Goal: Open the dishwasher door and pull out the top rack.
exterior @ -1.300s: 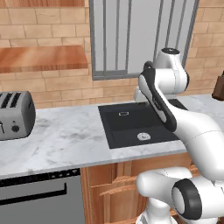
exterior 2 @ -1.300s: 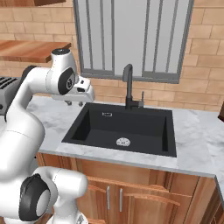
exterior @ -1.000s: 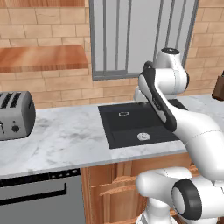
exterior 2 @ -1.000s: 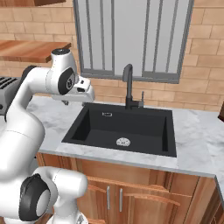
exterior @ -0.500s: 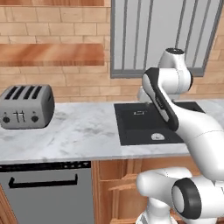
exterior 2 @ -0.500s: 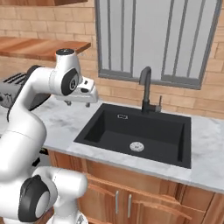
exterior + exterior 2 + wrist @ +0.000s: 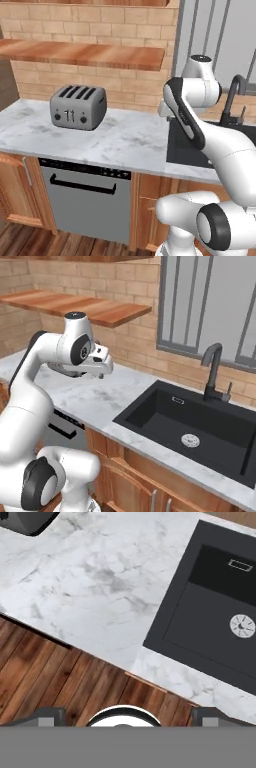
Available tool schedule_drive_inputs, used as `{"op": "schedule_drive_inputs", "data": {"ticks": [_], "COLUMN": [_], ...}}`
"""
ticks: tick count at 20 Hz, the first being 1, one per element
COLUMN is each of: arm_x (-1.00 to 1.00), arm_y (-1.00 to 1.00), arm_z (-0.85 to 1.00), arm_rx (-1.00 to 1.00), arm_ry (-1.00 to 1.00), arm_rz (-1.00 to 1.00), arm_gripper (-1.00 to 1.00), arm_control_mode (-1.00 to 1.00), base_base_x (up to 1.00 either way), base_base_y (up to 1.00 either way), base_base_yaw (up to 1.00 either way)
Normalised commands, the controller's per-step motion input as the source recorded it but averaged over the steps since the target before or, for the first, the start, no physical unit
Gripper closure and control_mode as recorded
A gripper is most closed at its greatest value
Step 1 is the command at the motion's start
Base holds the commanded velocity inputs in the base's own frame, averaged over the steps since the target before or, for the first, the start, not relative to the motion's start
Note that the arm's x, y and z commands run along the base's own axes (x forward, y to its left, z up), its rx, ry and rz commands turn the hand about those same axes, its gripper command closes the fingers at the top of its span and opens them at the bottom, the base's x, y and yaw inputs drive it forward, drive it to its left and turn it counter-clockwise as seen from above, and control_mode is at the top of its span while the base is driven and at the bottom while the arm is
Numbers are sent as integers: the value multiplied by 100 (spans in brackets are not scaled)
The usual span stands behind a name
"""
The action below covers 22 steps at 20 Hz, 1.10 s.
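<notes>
A white marble counter (image 7: 125,140) holds a black rectangular sink (image 7: 200,426) and a grey metal four-slot toaster (image 7: 78,106). Beneath the toaster, the grey metal dishwasher door (image 7: 85,202) is closed. The gripper (image 7: 127,716) hangs above the counter, jaws spread wide, empty.

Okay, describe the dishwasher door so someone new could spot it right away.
Find the marble counter carrying the grey toaster. Directly below the toaster, set between wooden cabinet doors, is the dishwasher door. It is the only flat grey metal panel there, with a long black bar handle and a dark strip on top.
</notes>
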Motion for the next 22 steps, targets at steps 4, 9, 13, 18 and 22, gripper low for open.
{"op": "schedule_drive_inputs", "data": {"ticks": [4,9,13,18,22], "arm_x": [0,0,0,0,0], "arm_y": [0,0,0,0,0], "arm_z": [0,0,0,0,0], "arm_rx": [0,0,0,0,0], "arm_ry": [0,0,0,0,0], "arm_rz": [0,0,0,0,0], "arm_gripper": [-100,-100,-100,-100,-100], "arm_control_mode": [100,100,100,100,100], "base_base_x": [0,0,16,58,61], "base_base_y": [-41,-49,-56,-27,-1], "base_base_yaw": [33,30,30,24,23]}}
